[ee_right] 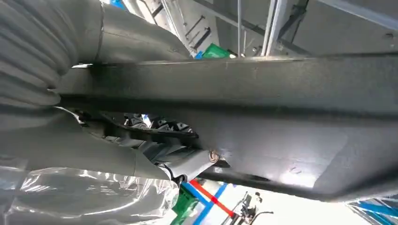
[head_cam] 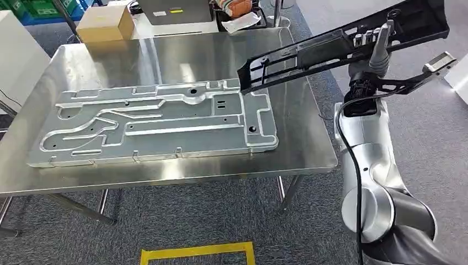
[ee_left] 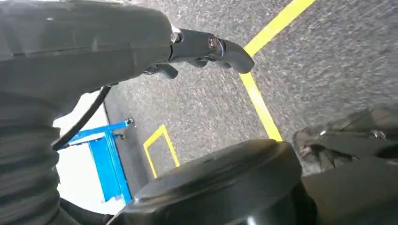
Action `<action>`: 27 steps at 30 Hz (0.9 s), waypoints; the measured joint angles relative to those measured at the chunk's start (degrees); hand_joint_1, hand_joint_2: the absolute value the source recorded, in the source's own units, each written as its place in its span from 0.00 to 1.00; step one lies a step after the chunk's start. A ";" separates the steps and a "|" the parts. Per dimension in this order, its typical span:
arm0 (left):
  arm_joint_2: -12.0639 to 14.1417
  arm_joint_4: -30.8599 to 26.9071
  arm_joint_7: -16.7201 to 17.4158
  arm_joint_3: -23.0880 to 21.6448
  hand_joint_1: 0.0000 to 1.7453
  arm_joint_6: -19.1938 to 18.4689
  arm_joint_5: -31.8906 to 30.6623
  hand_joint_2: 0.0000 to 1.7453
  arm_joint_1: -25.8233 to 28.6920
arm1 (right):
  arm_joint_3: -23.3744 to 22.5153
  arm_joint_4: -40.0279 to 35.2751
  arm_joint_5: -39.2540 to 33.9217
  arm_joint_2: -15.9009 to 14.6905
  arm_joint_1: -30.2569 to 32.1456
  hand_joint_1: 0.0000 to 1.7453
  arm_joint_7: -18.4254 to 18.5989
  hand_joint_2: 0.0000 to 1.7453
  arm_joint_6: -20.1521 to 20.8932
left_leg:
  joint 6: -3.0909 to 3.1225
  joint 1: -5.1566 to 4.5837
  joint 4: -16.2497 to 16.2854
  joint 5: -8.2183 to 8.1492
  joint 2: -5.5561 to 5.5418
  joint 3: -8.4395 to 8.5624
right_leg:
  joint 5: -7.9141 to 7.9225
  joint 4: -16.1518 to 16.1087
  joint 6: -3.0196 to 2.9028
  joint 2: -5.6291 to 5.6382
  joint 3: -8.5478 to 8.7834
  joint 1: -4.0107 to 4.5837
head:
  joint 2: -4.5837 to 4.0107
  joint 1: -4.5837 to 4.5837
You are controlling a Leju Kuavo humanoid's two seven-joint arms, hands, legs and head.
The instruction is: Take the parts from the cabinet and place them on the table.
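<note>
Head view: right hand (head_cam: 379, 52) holds black part (head_cam: 331, 47).

A long black part (head_cam: 342, 47), slotted and ribbed, hangs tilted above the bench's (head_cam: 165, 61) right edge, its low end over the right corner of a flat silver plate (head_cam: 160, 124) lying mid-bench.

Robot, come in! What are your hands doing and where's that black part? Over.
Right hand grips long black part, held above table edge. Left hand holds nothing, hanging over floor. Big metal plate takes up the tabletop.
</note>
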 joint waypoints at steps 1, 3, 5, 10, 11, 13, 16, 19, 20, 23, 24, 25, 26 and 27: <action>-0.02 -0.02 0.04 0.00 0.00 0.00 0.02 1.00 0.00 | 0.00 0.20 0.09 0.00 0.29 1.00 0.04 1.00 -0.07 | 0.51 -0.54 0.58 1.00 0.00 -0.09 | -0.36 0.00 -0.14 -0.01 0.61 0.34 | 0.00 0.00; -0.20 -0.04 0.13 -0.06 0.00 0.02 0.00 1.00 0.22 | 0.00 0.37 0.35 0.00 0.47 1.00 0.07 1.00 -0.26 | 1.97 -1.30 -5.59 6.52 0.03 2.18 | -1.01 0.00 -0.39 -0.02 1.72 1.07 | 0.00 0.00; -0.22 -0.02 0.33 -0.22 0.00 0.07 0.00 1.00 0.89 | 0.00 0.48 0.63 0.02 0.52 1.00 0.07 1.00 -0.35 | 3.98 -1.84 -12.53 10.85 0.36 4.08 | -1.20 -0.34 -0.56 -0.07 2.25 1.55 | 0.00 0.00; -0.50 0.02 0.55 -0.22 0.00 0.13 0.33 1.00 0.83 | -0.09 1.09 0.92 -0.09 1.22 1.00 0.04 1.00 -0.46 | 4.68 -1.66 -16.45 12.22 0.65 5.10 | -0.22 -1.43 0.46 -0.34 1.95 1.78 | 0.00 -0.02; -0.55 0.02 0.61 -0.26 0.00 0.33 0.26 1.00 0.82 | -0.09 1.11 0.98 -0.07 0.79 1.00 -0.02 1.00 -0.46 | 4.29 -1.07 -19.90 10.85 0.00 7.24 | -0.69 -0.77 0.84 -0.14 1.37 1.79 | 0.00 -0.02; -0.63 0.02 0.68 -0.37 0.00 0.66 0.30 1.00 0.90 | -0.09 1.18 1.22 -0.24 -0.13 1.00 -0.13 1.00 -0.48 | 4.65 -0.70 -20.90 10.45 -0.14 7.32 | -3.29 5.54 1.72 0.00 -2.33 1.33 | 0.00 -0.02; -0.66 0.02 0.68 -0.37 0.00 0.68 0.42 1.00 0.98 | -0.09 1.66 1.47 -0.37 0.24 1.00 -0.20 1.00 -0.55 | 4.37 -0.38 -20.55 9.71 -0.37 8.06 | -4.38 15.44 2.85 -0.07 -8.28 0.32 | 0.00 0.00; -0.72 0.02 0.77 -0.44 0.00 0.77 0.50 1.00 1.04 | -0.09 1.99 1.55 -0.37 -0.03 1.00 -0.20 1.00 -0.55 | 3.58 -0.04 -19.39 7.80 -0.57 9.44 | 4.57 4.12 3.31 -0.13 -4.30 -0.23 | 0.00 0.00; -0.72 0.02 0.81 -0.48 0.00 0.81 0.50 1.00 1.11 | -0.09 2.07 1.64 -0.42 -0.14 1.00 -0.20 1.00 -0.52 | 3.23 0.10 -19.04 7.00 -0.56 9.67 | 3.97 2.08 3.11 -0.01 -3.28 -0.16 | 0.00 -0.04; -0.70 0.04 0.92 -0.50 0.00 0.83 0.70 1.00 0.94 | -0.09 2.56 1.75 -0.44 -0.55 1.00 -0.20 1.00 -0.68 | 2.35 -0.01 -18.34 6.44 -0.52 8.39 | 2.07 0.69 1.59 0.11 -2.72 0.34 | 0.00 -0.06; -0.70 0.04 0.92 -0.50 0.00 0.83 0.77 1.00 0.95 | -0.09 2.60 1.79 -0.44 -0.42 1.00 -0.20 1.00 -0.68 | 2.23 -0.01 -18.62 6.37 -0.48 8.44 | 1.88 0.78 1.32 0.12 -2.79 0.34 | 0.00 -0.02; -0.62 0.04 0.92 -0.50 0.00 0.83 0.79 1.00 0.89 | -0.09 2.60 1.84 -0.44 -0.42 1.00 -0.20 1.00 -0.68 | 1.88 -0.13 -18.68 6.00 -0.49 8.96 | 1.64 0.49 0.95 0.11 -2.51 0.02 | 0.00 -0.05; -0.52 0.04 0.92 -0.55 0.00 0.85 0.76 1.00 0.95 | -0.09 2.58 1.88 -0.44 -0.52 1.00 -0.20 1.00 -0.66 | 1.45 -0.17 -18.00 5.18 -0.32 8.87 | 1.46 0.17 0.68 -0.03 -1.96 -0.12 | 0.00 -0.04; -0.55 0.04 0.92 -0.55 0.00 0.85 0.85 1.00 0.92 | -0.09 2.60 1.92 -0.44 -0.66 1.00 -0.20 1.00 -0.63 | 1.11 -0.13 -15.44 4.07 -0.04 7.81 | 1.28 0.01 0.41 -0.09 -1.62 -0.12 | 0.00 -0.07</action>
